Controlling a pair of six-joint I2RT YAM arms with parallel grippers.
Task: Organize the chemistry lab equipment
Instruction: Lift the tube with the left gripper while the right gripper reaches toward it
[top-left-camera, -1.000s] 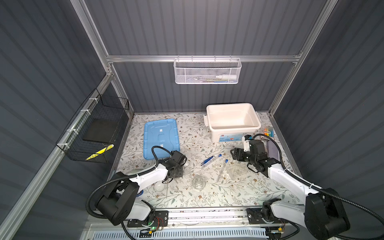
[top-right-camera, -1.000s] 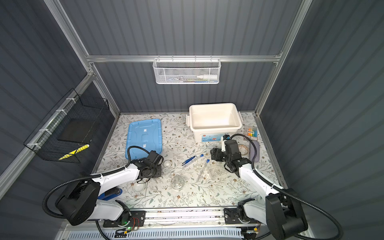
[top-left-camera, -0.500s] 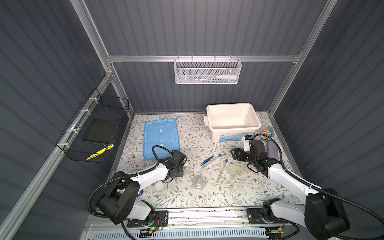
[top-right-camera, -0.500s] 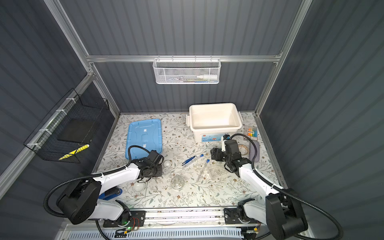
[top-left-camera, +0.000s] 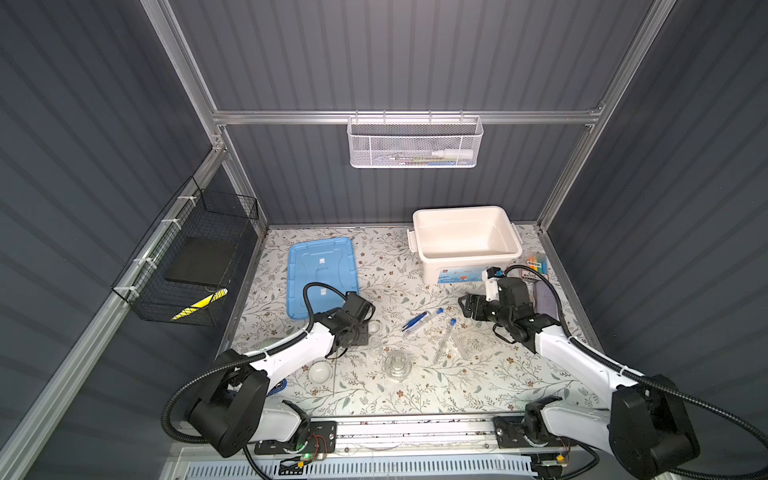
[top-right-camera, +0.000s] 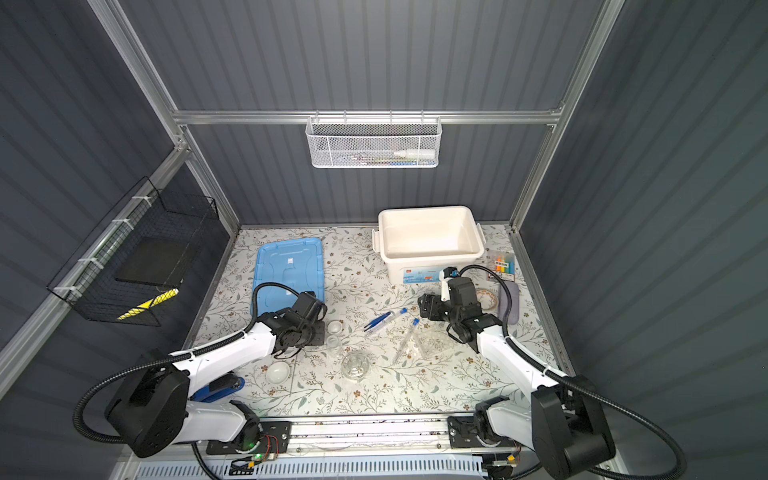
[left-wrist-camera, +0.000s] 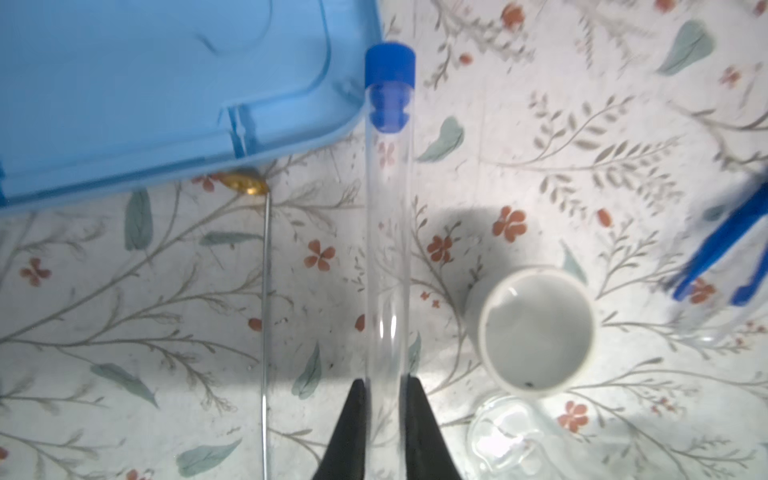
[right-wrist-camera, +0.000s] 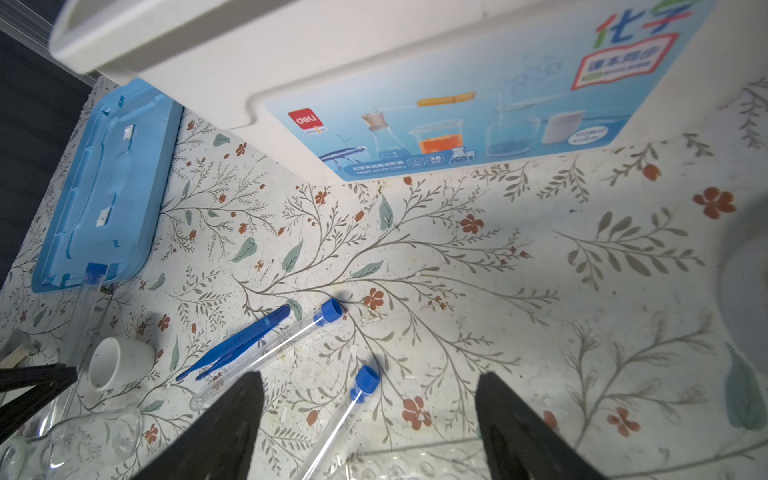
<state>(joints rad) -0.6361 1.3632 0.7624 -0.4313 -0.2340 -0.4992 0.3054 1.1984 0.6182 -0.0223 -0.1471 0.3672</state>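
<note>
My left gripper (left-wrist-camera: 384, 386) is shut on a clear blue-capped test tube (left-wrist-camera: 388, 249) held just above the floral mat, its cap beside the blue lid (left-wrist-camera: 145, 104). A thin brass-tipped rod (left-wrist-camera: 264, 311) lies parallel to it and a small white dish (left-wrist-camera: 538, 332) stands on its other side. My right gripper (right-wrist-camera: 370, 380) hangs open over a second test tube (right-wrist-camera: 353, 403). A third tube (right-wrist-camera: 274, 349) lies against the blue tweezers (right-wrist-camera: 241, 340). In both top views the left gripper (top-left-camera: 357, 328) is mid-left and the right gripper (top-left-camera: 469, 305) mid-right.
An open white bin (top-left-camera: 465, 216) stands at the back right, the blue lid (top-left-camera: 322, 270) at the back left. Clear glassware (top-left-camera: 397, 363), a small clear beaker (top-left-camera: 375, 343), a round white dish (top-left-camera: 320, 371) and a clear plastic tray (top-left-camera: 473, 343) sit near the front. Pens pack (top-left-camera: 536, 266), blue stapler (top-right-camera: 220, 388).
The left jaws have closed onto the test tube. Both arms have stayed almost where they were, and the right gripper remains open.
</note>
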